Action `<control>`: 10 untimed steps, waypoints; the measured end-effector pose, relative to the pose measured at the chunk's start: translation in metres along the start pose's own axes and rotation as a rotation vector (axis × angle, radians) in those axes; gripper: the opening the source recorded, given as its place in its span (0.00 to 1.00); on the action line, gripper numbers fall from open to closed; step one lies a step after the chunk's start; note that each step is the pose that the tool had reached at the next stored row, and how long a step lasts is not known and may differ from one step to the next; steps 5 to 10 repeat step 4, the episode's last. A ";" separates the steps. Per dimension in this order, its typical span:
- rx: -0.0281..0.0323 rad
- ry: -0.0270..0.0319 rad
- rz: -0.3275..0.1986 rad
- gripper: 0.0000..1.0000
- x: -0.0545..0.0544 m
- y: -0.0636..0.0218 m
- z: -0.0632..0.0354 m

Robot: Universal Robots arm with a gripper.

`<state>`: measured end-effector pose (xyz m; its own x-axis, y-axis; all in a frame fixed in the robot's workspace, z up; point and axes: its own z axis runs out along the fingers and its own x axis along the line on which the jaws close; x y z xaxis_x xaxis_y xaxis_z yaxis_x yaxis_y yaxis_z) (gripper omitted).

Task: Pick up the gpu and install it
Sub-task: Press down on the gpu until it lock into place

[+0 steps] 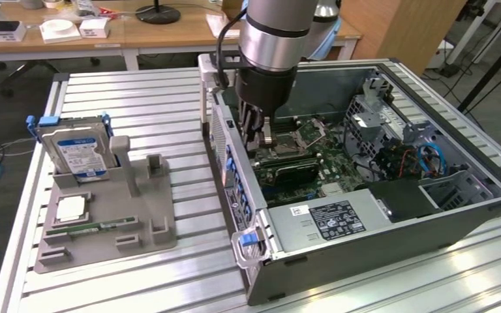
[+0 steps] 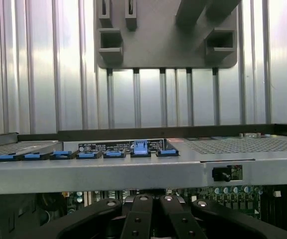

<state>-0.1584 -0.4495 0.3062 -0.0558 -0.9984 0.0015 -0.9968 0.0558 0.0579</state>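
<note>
The gpu [image 1: 289, 172] is a dark flat card standing on edge across the motherboard inside the open computer case [image 1: 459, 215]. My gripper [image 1: 258, 140] reaches down into the case near its rear wall, just above the card's end nearest that wall. Whether the tips touch the card cannot be told. In the wrist view the gripper [image 2: 153, 201] is shut, its black fingers [image 2: 136, 219] pressed together with nothing seen between them.
A grey holder [image 1: 102, 241] on the slatted table, at the exterior view's left, carries a hard drive [image 1: 75, 151], a processor chip [image 1: 70, 207] and a green RAM stick [image 1: 89, 228]. Blue clips [image 2: 140, 148] line the case's rear wall. A power supply [image 1: 329, 218] fills the case's near end.
</note>
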 end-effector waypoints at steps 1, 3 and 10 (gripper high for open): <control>0.0000 0.0000 0.000 0.11 0.000 0.0000 0.0000; 0.0000 0.0000 0.000 0.11 0.000 0.0000 0.0000; 0.0000 0.0000 0.000 0.11 0.000 0.0000 0.0000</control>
